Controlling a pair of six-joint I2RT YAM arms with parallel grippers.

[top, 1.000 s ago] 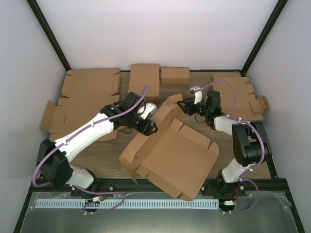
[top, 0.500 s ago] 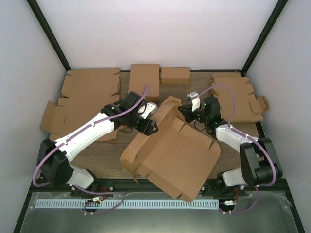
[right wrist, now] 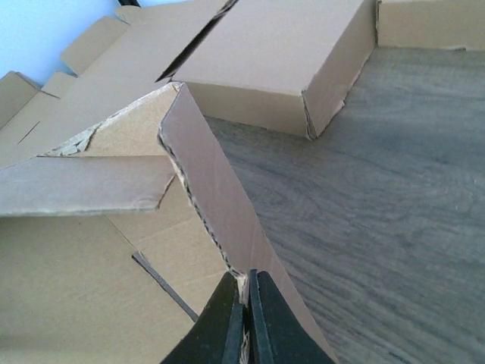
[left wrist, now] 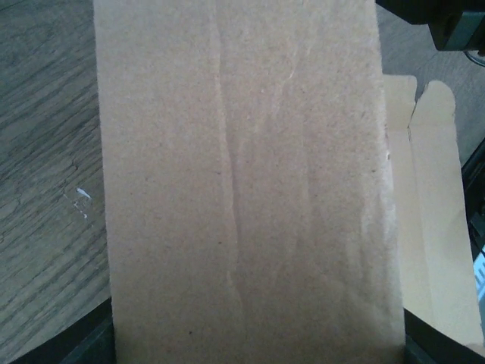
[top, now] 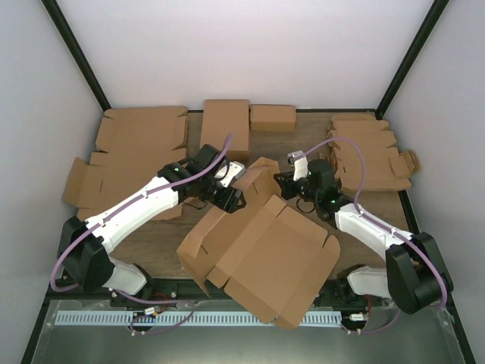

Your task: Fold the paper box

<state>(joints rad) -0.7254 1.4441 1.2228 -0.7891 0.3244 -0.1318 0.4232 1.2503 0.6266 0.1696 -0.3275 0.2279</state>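
The left arm (top: 132,206) is showing a long white shell between bulky black joints, and the right arm (top: 365,227) is wearing the same white-and-black scheme. A lavender cable (top: 62,254) is looping out from the left arm's near shoulder and running along its length. A second lavender cable (top: 350,149) is arching over the right arm's far end. A small white tag (top: 297,158) is sticking up by the right wrist. The left hand (top: 229,199) is looking black with a white patch behind it. The right hand (right wrist: 244,284) is showing fingers (right wrist: 226,322) tapering to slim black points. Black base brackets (top: 144,292) are sitting at the near edge.
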